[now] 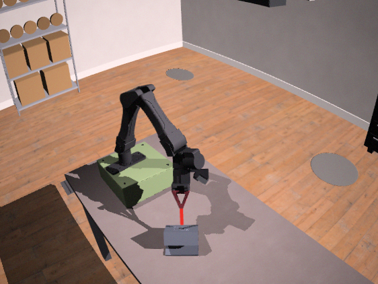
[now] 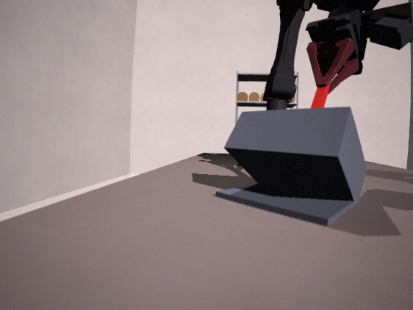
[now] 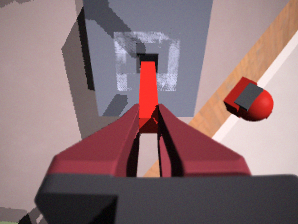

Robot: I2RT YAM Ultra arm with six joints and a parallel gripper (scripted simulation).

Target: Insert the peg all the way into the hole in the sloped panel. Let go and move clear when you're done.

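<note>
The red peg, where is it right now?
In the wrist view, the red peg sits mid-frame, pinched by the gripper, its far tip at the dark hole in the grey sloped panel.

Peg at the panel's hole
On the tabletop [image 1: 269, 242], the sloped panel [image 1: 181, 235] sits before the arm's base block [image 1: 148, 175]; the pincer [image 1: 180, 196] holds the peg [image 1: 181, 217] between them.
</note>
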